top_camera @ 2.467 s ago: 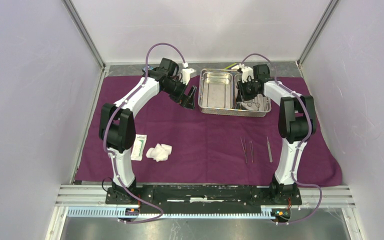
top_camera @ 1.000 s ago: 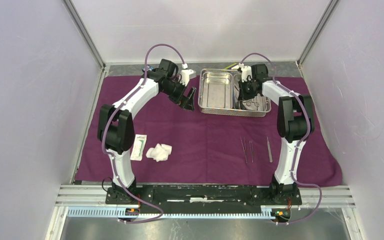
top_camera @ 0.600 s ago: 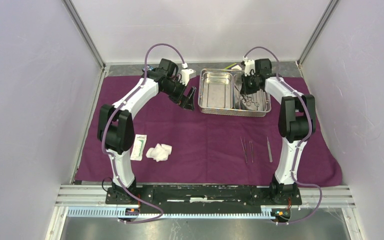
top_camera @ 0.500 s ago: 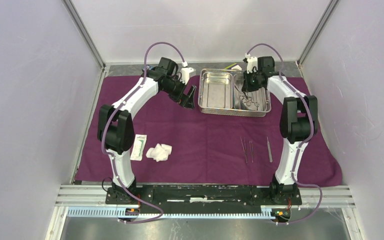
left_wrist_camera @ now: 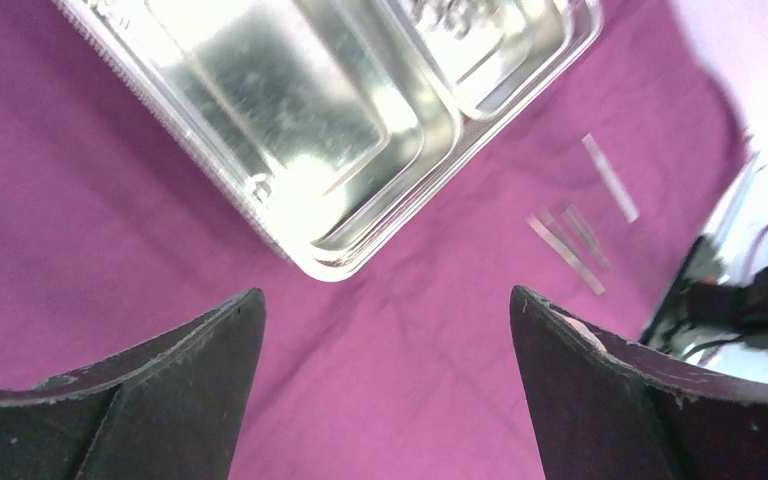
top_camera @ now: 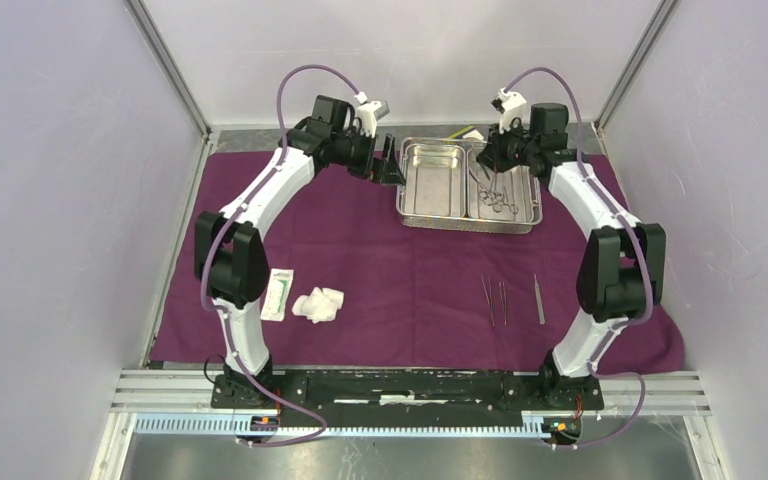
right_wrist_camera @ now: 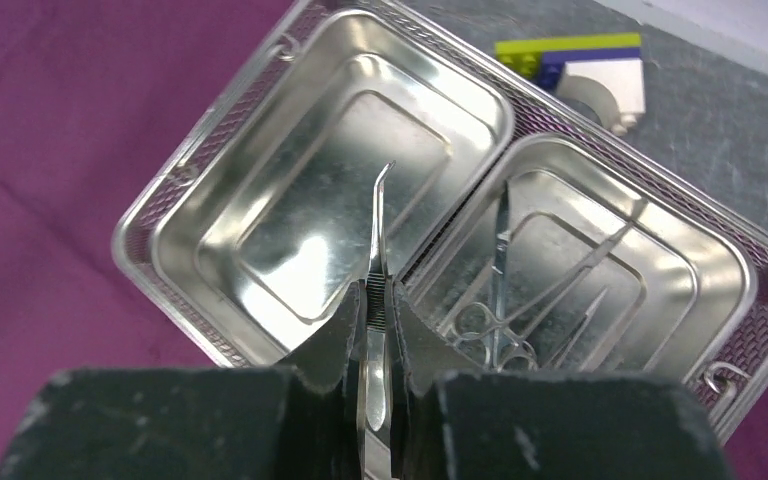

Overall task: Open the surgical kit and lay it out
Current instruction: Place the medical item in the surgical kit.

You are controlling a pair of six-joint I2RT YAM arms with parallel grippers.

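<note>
Holding: right tool (right_wrist_camera: 378, 300) clamped on curved tweezers (right_wrist_camera: 381, 225) above tray (right_wrist_camera: 222, 130).
Left tool (left_wrist_camera: 385, 300): apart, empty.
Laid out: gauze (top_camera: 318, 303), packet (top_camera: 279, 294), three instruments (top_camera: 488, 301).
Remaining: clamps (right_wrist_camera: 501, 250) in tray.

Top external: fixed high behind the near edge, facing down and forward, covering the whole tabletop (top_camera: 250, 137). Left wrist: low over the cloth (left_wrist_camera: 110, 250), angled toward the near right corner. Right wrist: close above the far edge, facing steeply down. All three views share the steel tray (top_camera: 433, 180) (left_wrist_camera: 290, 120) (right_wrist_camera: 290, 200).
</note>
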